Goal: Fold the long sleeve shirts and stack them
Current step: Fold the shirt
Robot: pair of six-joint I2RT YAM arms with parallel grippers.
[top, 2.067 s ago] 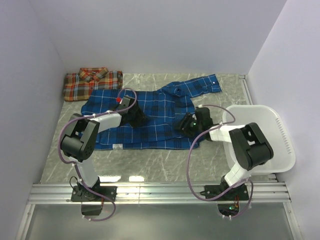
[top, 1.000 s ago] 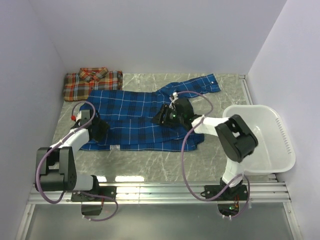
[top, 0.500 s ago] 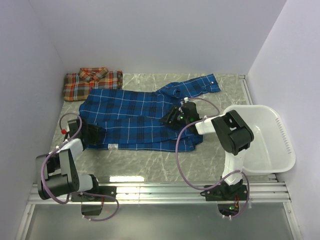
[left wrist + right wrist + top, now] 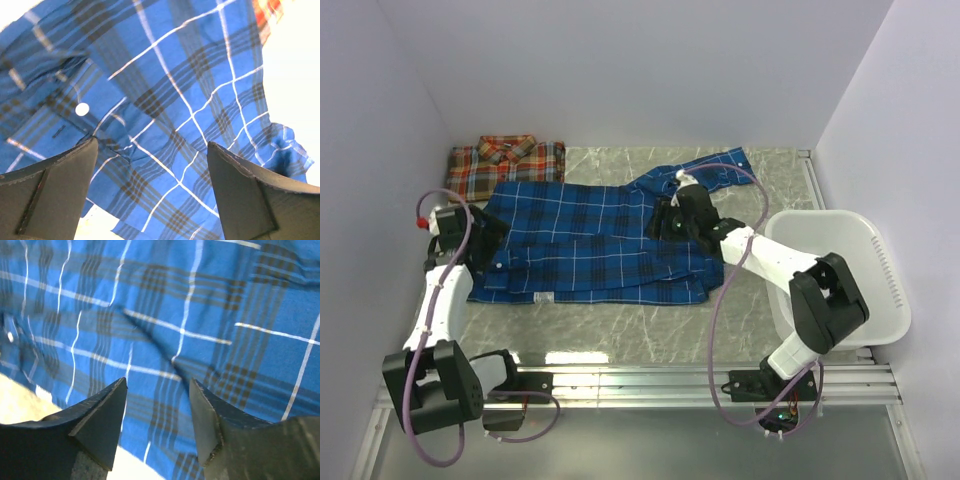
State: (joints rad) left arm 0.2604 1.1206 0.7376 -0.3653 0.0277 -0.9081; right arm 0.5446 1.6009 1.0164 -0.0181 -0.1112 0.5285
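White basket (image 4: 887,272) sits on the counter (image 4: 740,310). Both shirts lie outside it, on the counter. In the overhead view the right arm's elbow link crosses the basket's near-left rim. Can't tell whether it touches.

Blue shirt (image 4: 590,250):
- Spread out just left of the basket, its nearest edge close to the basket's left wall.
- Cloth looks doubled in layers along the near hem, with a small white label (image 4: 545,296) on that hem.
- One sleeve angles off toward the far wall, its cuff sitting beyond the basket's far-left corner.

Red-orange shirt (image 4: 505,165):
- Folded into a compact rectangle, collar up.
- Well apart from the basket, past the blue shirt's farthest end and against the far wall.
- Its near edge meets the blue shirt's far corner.

Right gripper (image 4: 665,222):
- Over the blue shirt's end closest to the basket, by the sleeve root.
- In the wrist view (image 4: 157,382) the jaws are parted, with flat plaid (image 4: 165,315) showing between them. Nothing is pinched.

Left gripper (image 4: 492,240):
- At the blue shirt's edge farthest from the basket.
- In the wrist view (image 4: 151,145) the jaws are spread wide and released.
- Blue cloth (image 4: 165,100) with a white button (image 4: 81,108) lies below them.
- A sliver of red-orange plaid (image 4: 265,10) shows in the frame's top corner.
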